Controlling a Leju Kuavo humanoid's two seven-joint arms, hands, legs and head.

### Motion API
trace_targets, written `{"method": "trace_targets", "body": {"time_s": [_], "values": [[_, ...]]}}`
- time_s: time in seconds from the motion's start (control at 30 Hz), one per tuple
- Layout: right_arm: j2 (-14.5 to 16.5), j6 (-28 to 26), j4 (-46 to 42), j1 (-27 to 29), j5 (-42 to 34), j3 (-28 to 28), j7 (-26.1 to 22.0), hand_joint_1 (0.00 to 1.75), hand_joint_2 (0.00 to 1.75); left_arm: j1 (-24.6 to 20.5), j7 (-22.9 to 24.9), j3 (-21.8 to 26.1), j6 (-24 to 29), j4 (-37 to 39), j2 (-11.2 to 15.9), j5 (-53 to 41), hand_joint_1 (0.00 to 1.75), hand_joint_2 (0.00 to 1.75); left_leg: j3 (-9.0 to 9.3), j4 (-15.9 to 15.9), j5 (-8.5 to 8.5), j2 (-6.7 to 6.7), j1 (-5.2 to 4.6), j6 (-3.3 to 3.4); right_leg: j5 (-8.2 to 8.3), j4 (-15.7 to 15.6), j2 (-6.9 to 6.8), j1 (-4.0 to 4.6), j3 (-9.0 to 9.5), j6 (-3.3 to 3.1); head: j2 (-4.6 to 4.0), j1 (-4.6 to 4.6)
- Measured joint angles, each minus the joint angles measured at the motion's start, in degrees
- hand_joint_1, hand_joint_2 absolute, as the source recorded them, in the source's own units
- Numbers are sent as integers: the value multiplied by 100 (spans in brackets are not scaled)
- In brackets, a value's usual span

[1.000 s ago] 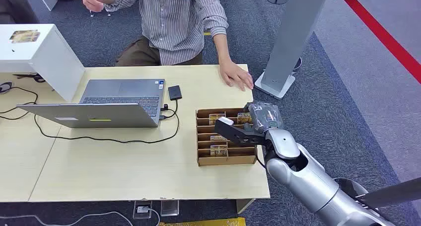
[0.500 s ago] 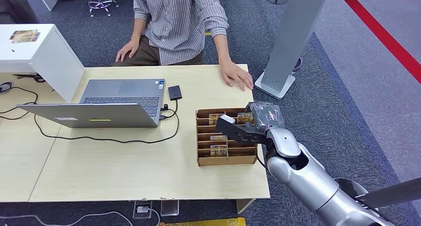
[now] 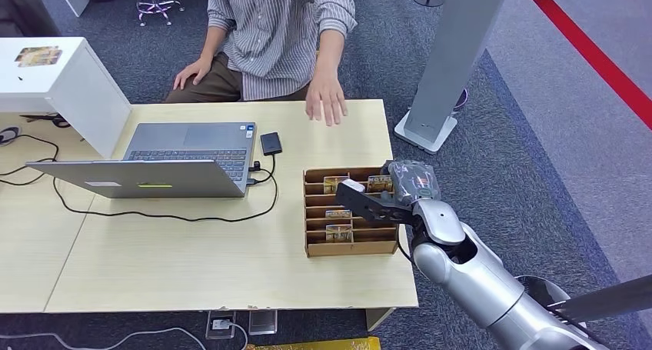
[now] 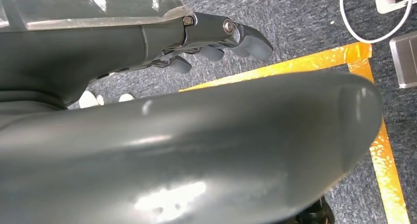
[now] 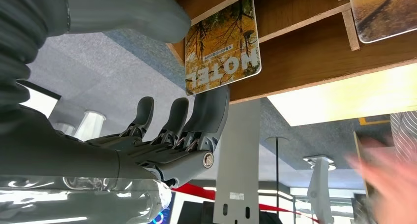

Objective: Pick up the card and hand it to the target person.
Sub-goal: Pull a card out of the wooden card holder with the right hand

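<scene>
A cardboard card box [image 3: 319,250] with several slots stands on the wooden table [image 3: 192,258]. A card [image 5: 221,47] printed with autumn trees and the word HOTEL stands in the far right slot [image 3: 378,183]. My right hand [image 3: 384,200] reaches into that slot. Its thumb [image 5: 123,12] ends beside one corner of the card, and a dark finger [image 5: 211,111] touches the opposite edge, with a wide gap between them. My left hand [image 4: 216,34] hangs over the floor, fingers loosely bent, holding nothing. The person in a striped shirt [image 3: 277,27] sits across the table, one hand [image 3: 327,104] hovering over its far edge.
An open laptop [image 3: 154,165] with a cable and a small black device [image 3: 271,143] sits left of the box. A white box [image 3: 54,77] stands at the far left. A grey stand [image 3: 450,65] rises to the right, beyond the table. Other cards [image 3: 338,231] fill nearer slots.
The person lifted their hand off the table's far right corner and moved it leftward; their other hand dropped to their knee. My right hand shifted slightly at the box.
</scene>
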Motion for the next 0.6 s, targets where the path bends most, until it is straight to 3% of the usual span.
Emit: {"method": "trace_targets", "body": {"time_s": [0.4, 0.53, 0.6], "values": [[20, -4, 15, 0, 17, -50, -1, 127, 175, -2, 0, -6, -16, -1, 0, 0, 0, 0, -1, 0, 0, 0, 0, 0, 0, 0, 0, 0, 0, 0, 1, 1], [46, -9, 15, 0, 25, -80, -1, 133, 175, -2, 0, -6, -36, -1, 0, 0, 0, 0, 0, 0, 0, 0, 0, 0, 0, 0, 0, 0, 0, 0, 0, -1], [56, -12, 15, -1, 31, -89, -1, 145, 175, -2, 0, -6, -46, -1, 0, 0, 0, 0, 0, 0, 0, 0, 0, 0, 0, 0, 0, 0, 0, 0, 0, -1]]}}
